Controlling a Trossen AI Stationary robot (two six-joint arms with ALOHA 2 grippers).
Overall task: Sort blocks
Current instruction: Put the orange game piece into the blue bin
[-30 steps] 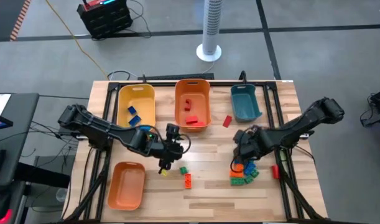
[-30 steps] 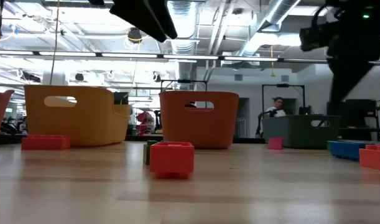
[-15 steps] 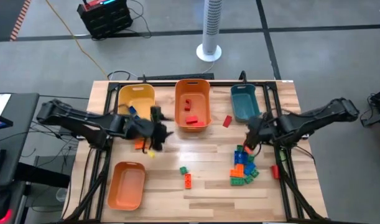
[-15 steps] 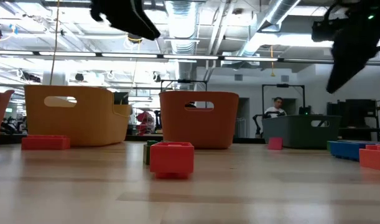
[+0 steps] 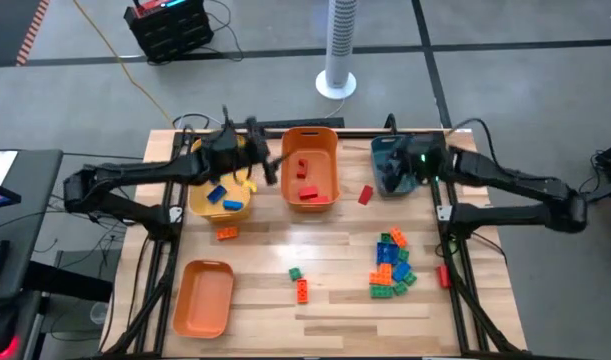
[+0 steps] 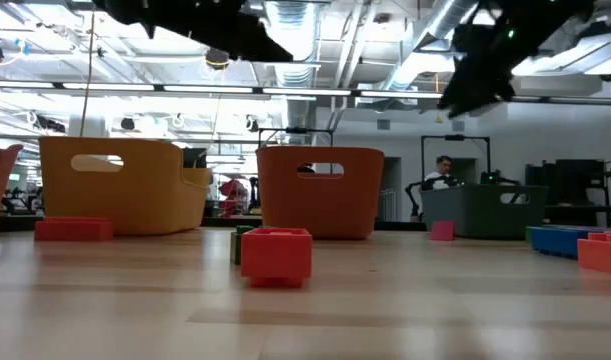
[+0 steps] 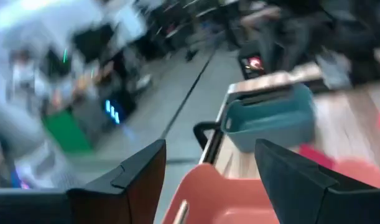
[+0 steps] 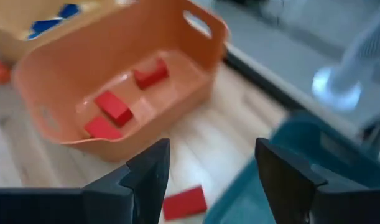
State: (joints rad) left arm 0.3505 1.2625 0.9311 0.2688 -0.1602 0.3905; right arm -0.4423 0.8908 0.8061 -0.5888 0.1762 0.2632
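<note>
The left gripper point(image 5: 247, 150) hangs over the yellow bin point(image 5: 221, 178), fingers apart and empty, probably because blue blocks point(image 5: 223, 196) belong there. The right gripper point(image 5: 400, 165), also spread, is above the teal bin point(image 5: 393, 166). Unsorted blocks point(image 5: 392, 266) lie on the table point(image 5: 335, 305).

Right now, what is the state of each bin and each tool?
Yellow plastic bin: holds blue bricks.
Orange plastic bin at the back: holds red bricks.
Teal plastic bin: contents hidden.
Orange plastic bin at the front: empty.
Left tool: open, empty.
Right tool: open, empty.
</note>
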